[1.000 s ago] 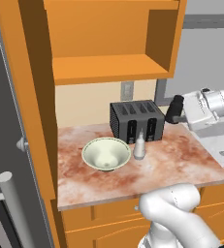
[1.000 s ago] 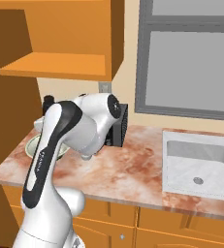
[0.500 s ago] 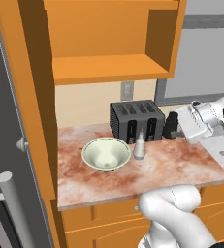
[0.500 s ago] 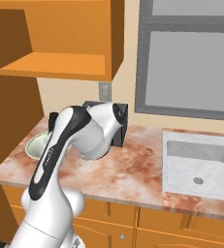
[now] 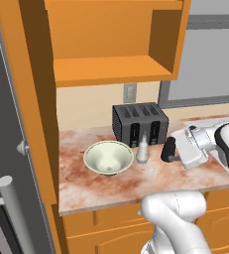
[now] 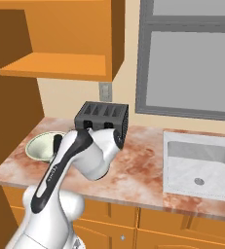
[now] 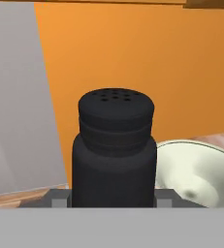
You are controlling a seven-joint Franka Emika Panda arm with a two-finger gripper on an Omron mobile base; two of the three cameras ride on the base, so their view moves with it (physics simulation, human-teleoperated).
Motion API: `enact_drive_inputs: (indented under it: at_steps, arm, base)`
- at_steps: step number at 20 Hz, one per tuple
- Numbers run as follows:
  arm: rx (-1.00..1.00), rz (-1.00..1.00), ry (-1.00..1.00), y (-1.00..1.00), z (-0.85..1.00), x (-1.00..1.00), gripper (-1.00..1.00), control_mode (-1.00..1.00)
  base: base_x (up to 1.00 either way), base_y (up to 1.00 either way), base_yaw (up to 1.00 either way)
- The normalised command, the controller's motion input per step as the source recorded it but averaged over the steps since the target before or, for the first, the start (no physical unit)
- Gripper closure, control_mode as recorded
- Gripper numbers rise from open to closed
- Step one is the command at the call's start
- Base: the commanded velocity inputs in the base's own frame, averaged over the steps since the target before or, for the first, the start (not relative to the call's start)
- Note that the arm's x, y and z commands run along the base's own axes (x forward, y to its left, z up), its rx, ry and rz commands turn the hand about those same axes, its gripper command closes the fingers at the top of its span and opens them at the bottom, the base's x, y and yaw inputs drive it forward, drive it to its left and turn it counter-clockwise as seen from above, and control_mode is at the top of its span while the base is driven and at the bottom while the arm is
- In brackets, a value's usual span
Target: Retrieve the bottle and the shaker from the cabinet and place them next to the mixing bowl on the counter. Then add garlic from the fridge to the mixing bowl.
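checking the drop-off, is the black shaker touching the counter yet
Apart. In the left base view the black shaker, carried in the gripper, hangs above the counter, with marble visible below its base.

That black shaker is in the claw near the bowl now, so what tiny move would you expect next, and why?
Probably a short move down to set the shaker on the counter. The claw holds it upright, low over the marble in front of the toaster, with the bottle already standing beside the mixing bowl. Only lowering and letting go seems left.

no legible text seen from my side, shaker (image 7: 114, 150) cap plain and unlabelled, toaster (image 5: 139, 123) face unmarked, bottle (image 5: 143, 150) without label
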Motion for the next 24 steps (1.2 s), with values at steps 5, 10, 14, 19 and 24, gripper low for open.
enact_drive_inputs:
  at_steps: [5, 10, 14, 19, 24]
  arm:
    - [0.00, 0.06, 0.00, 0.00, -0.56, 0.26, 1.00, -1.00]
    - [0.00, 0.04, 0.01, -0.01, -0.20, 0.32, 1.00, -1.00]
    - [0.00, 0.00, 0.02, 0.00, 0.00, 0.23, 1.00, -1.00]
    - [0.00, 0.00, 0.04, 0.00, 0.00, 0.28, 1.00, -1.00]
    - [0.00, 0.00, 0.06, 0.00, -0.03, 0.36, 1.00, -1.00]
  base:
    - [0.00, 0.00, 0.00]
    - [0.00, 0.00, 0.00]
    - [0.00, 0.00, 0.00]
    - [0.00, 0.00, 0.00]
    - [0.00, 0.00, 0.00]
